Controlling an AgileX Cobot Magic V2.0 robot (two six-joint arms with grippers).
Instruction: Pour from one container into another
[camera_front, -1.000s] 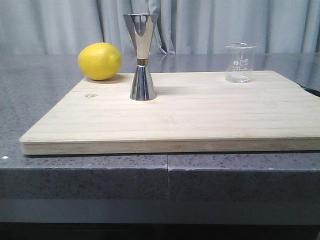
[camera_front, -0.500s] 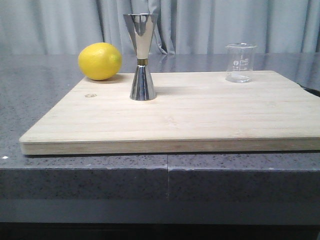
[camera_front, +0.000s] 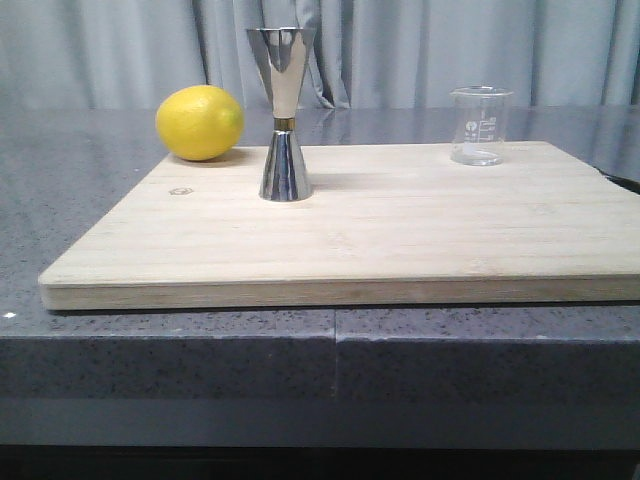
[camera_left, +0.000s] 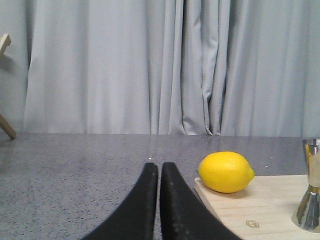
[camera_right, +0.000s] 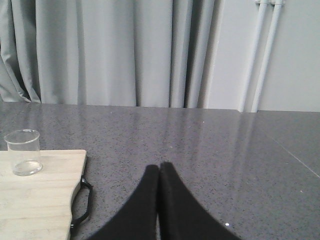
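Nothing has moved since the earlier frame. Front view: the jigger stands upright on the wooden board, a lemon just beside it toward the left; the beaker sits well apart at the far right.

Left wrist view: left gripper, fingers together, over bare tabletop.

Right wrist view: right gripper, fingers together, apart from the beaker.

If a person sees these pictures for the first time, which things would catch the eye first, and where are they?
Most likely the bright yellow lemon at the far left corner of the wooden board, and the tall shiny jigger standing upright just to its right. The small clear beaker stands apart near the far right of the board. Both pincers, left and right, are shut and away from everything.
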